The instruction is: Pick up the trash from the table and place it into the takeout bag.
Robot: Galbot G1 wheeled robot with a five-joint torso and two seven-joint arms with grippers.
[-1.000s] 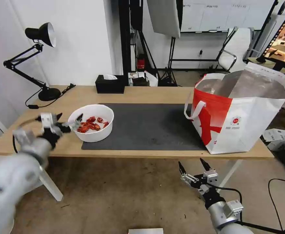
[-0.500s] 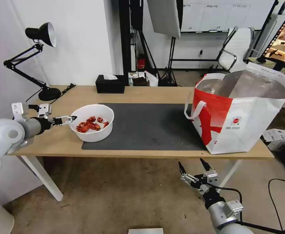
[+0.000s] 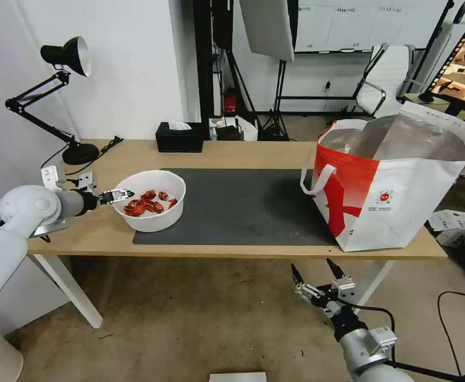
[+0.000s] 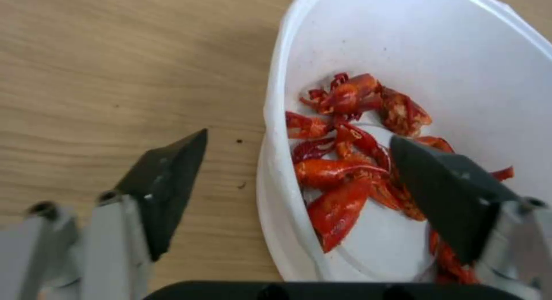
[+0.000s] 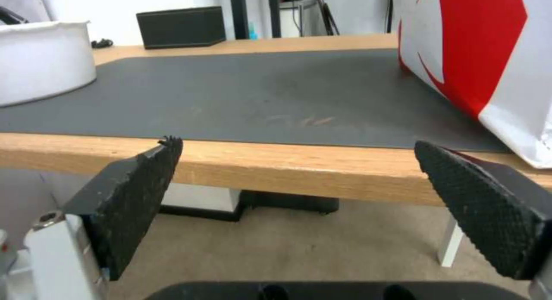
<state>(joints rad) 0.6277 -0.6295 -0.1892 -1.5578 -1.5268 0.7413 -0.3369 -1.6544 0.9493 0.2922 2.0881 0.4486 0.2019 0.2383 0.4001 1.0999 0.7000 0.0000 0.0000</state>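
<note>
Now the left gripper (image 3: pixel 120 195) straddles the near rim of the white plastic bowl of red shells (image 3: pixel 148 200), one black finger outside over the wood, the other inside above the shells; its jaws gape wide and grip nothing. The wrist view confirms it, the rim running between the two black fingers (image 4: pixel 167 179) with daylight on either side. The bowl sits at the left end of the long light-wood table (image 3: pixel 253 151), overlapping the corner of the large dark grey rectangular mat (image 3: pixel 243 204). Well apart, at the right end, stands the big white-and-red takeout bag (image 3: pixel 397 196), its silver-lined mouth open.

The right gripper (image 3: pixel 320 278) hangs parked below the table's front edge, fingers spread wide and empty.

The step in hand looks to be the grasp of the bowl, the remaining trash visible on the table. The next move calls for closing firmly on the thin wall, then lifting level, since a tilt could spill shells across the mat.
</note>
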